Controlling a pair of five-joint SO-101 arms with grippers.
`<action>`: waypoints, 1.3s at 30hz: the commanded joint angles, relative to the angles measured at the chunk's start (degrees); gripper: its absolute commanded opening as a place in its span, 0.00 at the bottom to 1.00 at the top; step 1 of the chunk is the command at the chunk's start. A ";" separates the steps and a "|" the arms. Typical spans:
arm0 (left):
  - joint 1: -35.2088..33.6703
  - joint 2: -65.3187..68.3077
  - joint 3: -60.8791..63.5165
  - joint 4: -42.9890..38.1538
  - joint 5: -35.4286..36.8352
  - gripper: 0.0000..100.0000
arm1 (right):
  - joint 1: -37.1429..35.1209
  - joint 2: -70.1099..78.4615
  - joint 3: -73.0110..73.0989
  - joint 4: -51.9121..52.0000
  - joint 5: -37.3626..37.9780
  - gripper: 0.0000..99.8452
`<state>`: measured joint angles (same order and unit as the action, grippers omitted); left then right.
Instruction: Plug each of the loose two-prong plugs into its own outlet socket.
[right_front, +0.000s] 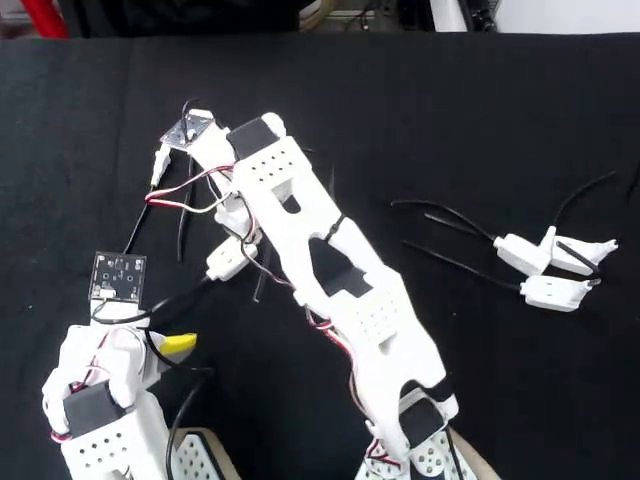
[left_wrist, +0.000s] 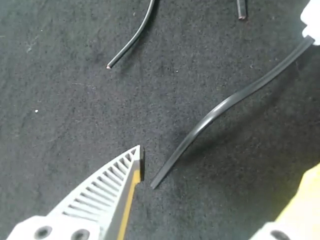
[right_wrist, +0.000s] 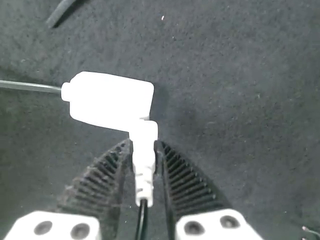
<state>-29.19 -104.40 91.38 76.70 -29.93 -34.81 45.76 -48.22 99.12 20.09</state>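
Right wrist view: small white two-prong plug (right_wrist: 143, 156) clamped lengthwise in right gripper (right_wrist: 143, 146) jaws, nose touching white plastic outlet socket block (right_wrist: 110, 97) lying crosswise just ahead; left gripper (left_wrist: 222, 167) spread wide, empty, above black wire (left_wrist: 220, 107).

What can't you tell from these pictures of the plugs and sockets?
Right wrist view: the plug meets the socket, but its prongs are hidden between them, so seating is unclear.
Left wrist view: a white piece by the black wire is cut off by the edge.
High view: the white connectors are too small to sort plugs from sockets.
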 joint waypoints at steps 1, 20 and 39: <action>-0.75 0.09 -0.13 -0.26 -0.70 0.46 | -1.41 -2.33 -0.57 1.58 -0.97 0.01; -0.75 0.09 -0.04 -0.26 -0.70 0.46 | -2.81 0.31 -1.63 0.97 -2.81 0.01; -0.75 0.09 -0.04 -0.26 -0.79 0.46 | 1.14 4.88 -1.98 0.88 -2.90 0.01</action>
<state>-29.19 -104.40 91.56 76.70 -29.93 -35.34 50.15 -49.80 99.12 17.63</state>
